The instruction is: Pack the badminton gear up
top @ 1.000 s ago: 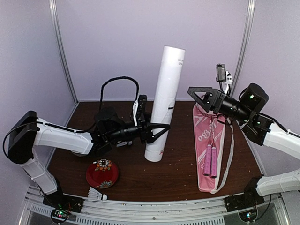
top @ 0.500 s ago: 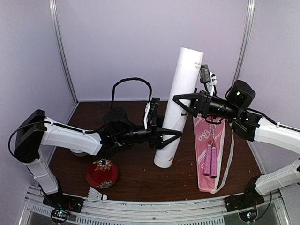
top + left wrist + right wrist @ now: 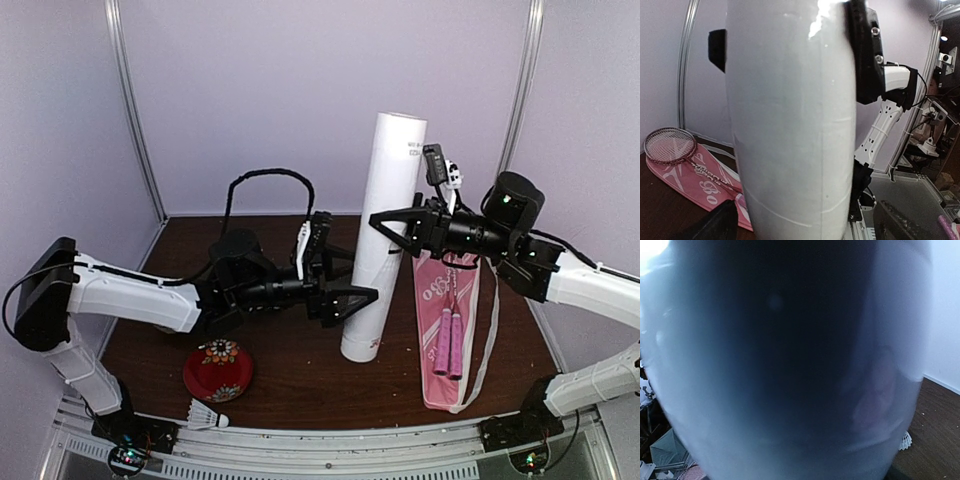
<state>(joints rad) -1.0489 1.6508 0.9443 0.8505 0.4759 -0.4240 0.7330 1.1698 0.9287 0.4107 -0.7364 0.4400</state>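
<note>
High on the long white tube (image 3: 395, 160), the jaws of the right gripper (image 3: 380, 232) have clamped it. Lower down, those of the left gripper (image 3: 348, 275) have sprung wide. The handover looks complete.

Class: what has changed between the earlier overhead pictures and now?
The white tube shifted right. The left end effector let go of it and opened; the right end effector swung in and closed around it higher up. The pink bag, red plate and shuttlecock stayed put.
</note>
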